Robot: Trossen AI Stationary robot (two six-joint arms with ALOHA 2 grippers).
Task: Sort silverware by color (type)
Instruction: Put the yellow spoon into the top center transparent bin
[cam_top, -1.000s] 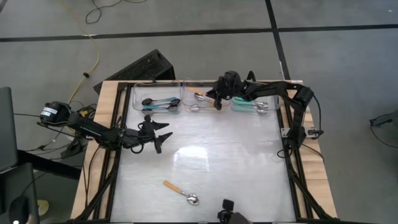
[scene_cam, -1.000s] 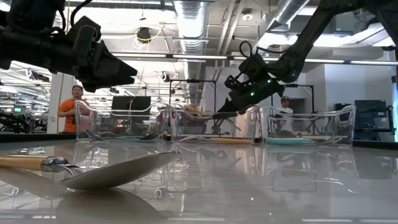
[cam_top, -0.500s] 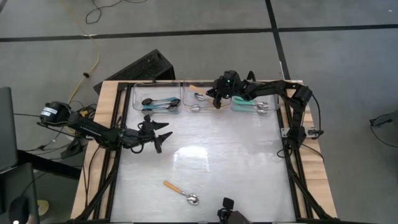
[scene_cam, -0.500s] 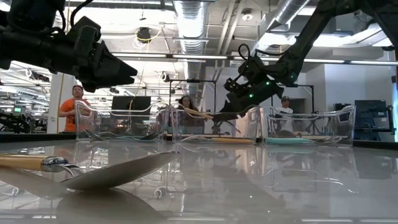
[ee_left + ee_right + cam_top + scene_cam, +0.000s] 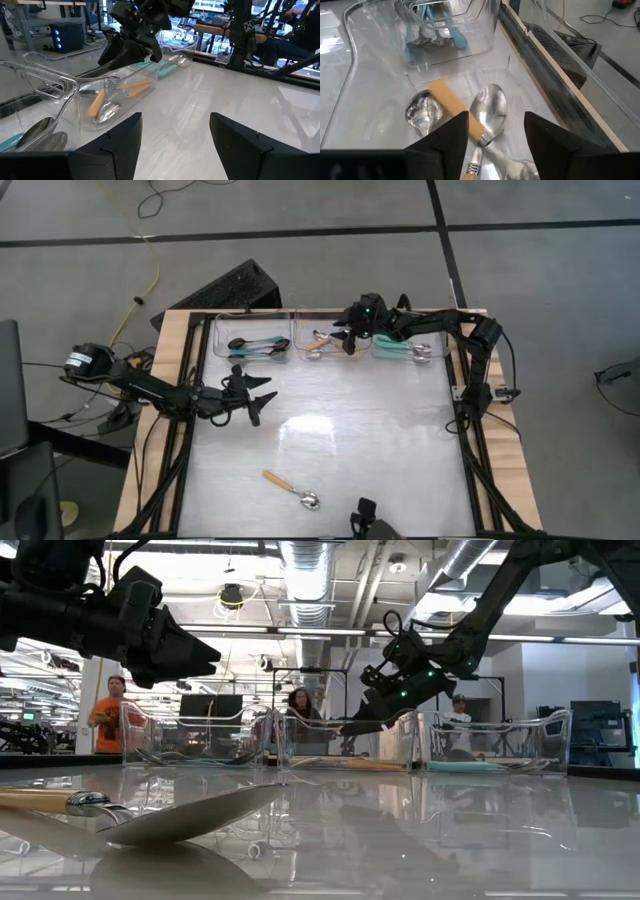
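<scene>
Now the right tool hangs over the middle clear bin, fingers apart and holding nothing; orange-handled spoons lie in the bin right under it. To one side the blue-handled spoons fill their own bin, to the other sit the teal-handled spoons. One last orange-handled spoon lies alone on the bench, well apart from both arms. The left tool waits spread wide and empty over the bench near the blue bin. Risk from here: the right tool looks low inside the bin, though depth is hard to judge, so lifting out could clip the wall or drag a spoon
</scene>
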